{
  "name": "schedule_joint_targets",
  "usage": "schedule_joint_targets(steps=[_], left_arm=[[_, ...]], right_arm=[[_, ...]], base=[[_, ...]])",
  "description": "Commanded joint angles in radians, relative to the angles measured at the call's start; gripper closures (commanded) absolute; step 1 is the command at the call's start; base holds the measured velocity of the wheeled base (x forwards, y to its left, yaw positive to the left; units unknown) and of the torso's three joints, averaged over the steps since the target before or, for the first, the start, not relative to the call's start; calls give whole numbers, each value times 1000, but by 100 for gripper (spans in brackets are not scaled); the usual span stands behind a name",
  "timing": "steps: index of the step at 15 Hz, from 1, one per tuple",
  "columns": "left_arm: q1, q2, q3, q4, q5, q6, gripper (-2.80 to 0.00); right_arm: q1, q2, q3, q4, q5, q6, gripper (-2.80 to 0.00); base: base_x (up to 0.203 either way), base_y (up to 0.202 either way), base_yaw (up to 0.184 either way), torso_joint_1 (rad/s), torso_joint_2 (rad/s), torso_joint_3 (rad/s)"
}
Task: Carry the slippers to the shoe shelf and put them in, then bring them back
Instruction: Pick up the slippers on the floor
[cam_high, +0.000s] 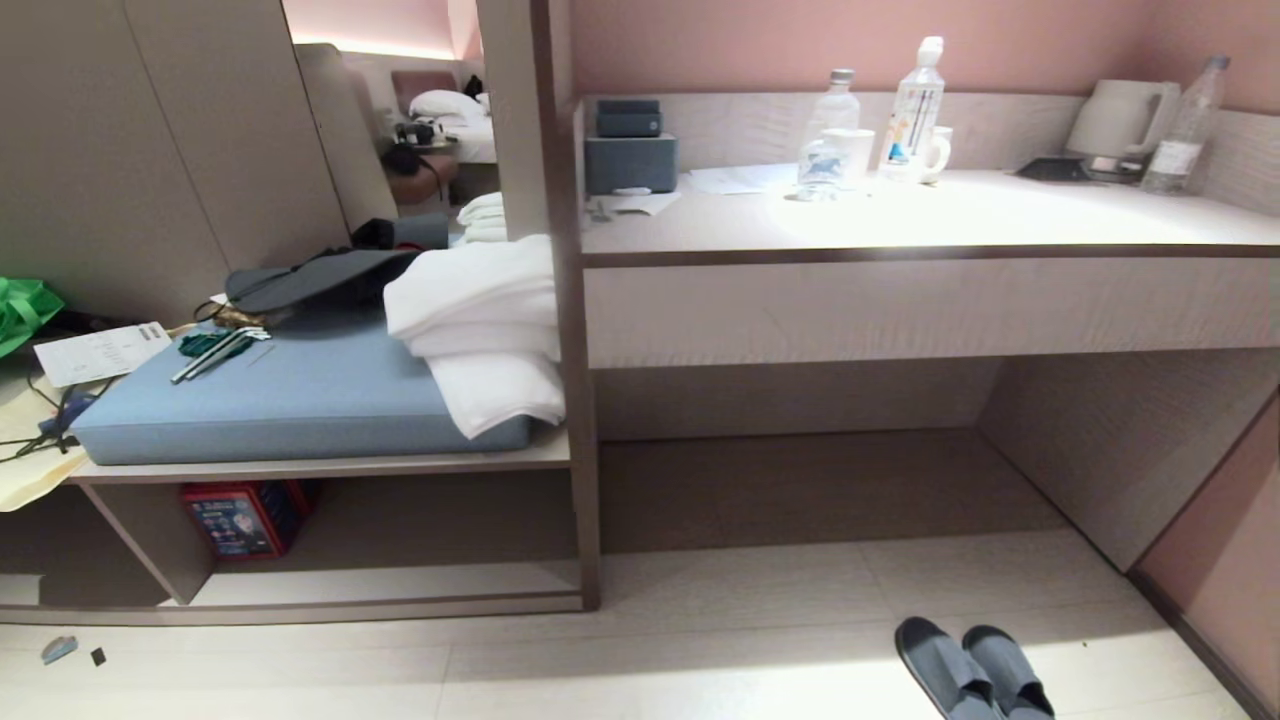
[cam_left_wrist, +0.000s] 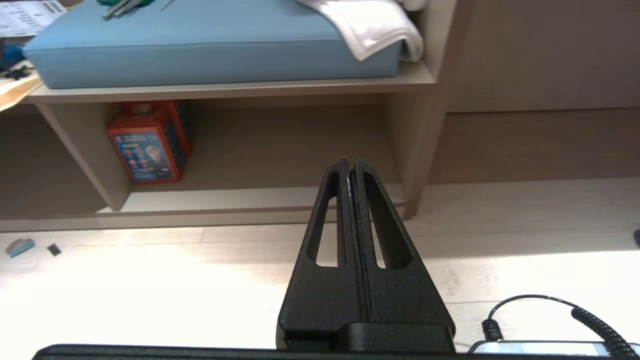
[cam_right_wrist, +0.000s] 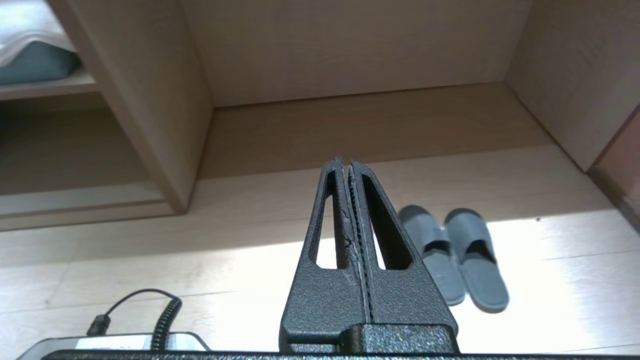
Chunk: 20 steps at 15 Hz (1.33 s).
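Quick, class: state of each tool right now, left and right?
Left tool: shut, holding nothing, above the floor.
Right tool: shut, holding nothing; the slippers lie untouched on the floor.

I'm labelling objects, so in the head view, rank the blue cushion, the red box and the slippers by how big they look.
1. blue cushion
2. slippers, nearer the camera and cut off, so unsure against the box
3. red box

I'm seeing the slippers (cam_right_wrist: 452, 255) showing soft, matt blue-grey cloth. The floor (cam_high: 700, 640) is reading as pale wood-look planks with a slight sheen. Both grippers, left gripper (cam_left_wrist: 349, 162) and right gripper (cam_right_wrist: 346, 162), are showing rough-textured matt black plastic. The bench cushion (cam_high: 300, 400) is looking smooth, matt blue; towels (cam_high: 480, 320) are looking like white terry.
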Motion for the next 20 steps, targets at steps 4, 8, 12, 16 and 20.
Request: schedule_joint_targets(steps=[4, 8, 12, 16, 20], left_arm=[[0, -1, 0, -1, 0, 0, 0], [0, 1, 0, -1, 0, 0, 0], [0, 0, 0, -1, 0, -1, 0], [0, -1, 0, -1, 0, 0, 0], [0, -1, 0, -1, 0, 0, 0]], right_arm=[[0, 0, 2, 0, 0, 2, 0], [0, 0, 2, 2, 0, 3, 0], [0, 0, 0, 2, 0, 5, 0], [0, 0, 0, 2, 0, 6, 0], [0, 0, 1, 2, 0, 7, 0]], base=[[0, -197, 0, 3, -1, 2], [0, -196, 2, 0, 2, 4], [0, -196, 1, 3, 2, 0], [0, -198, 1, 2, 2, 4], [0, -193, 1, 3, 3, 3]])
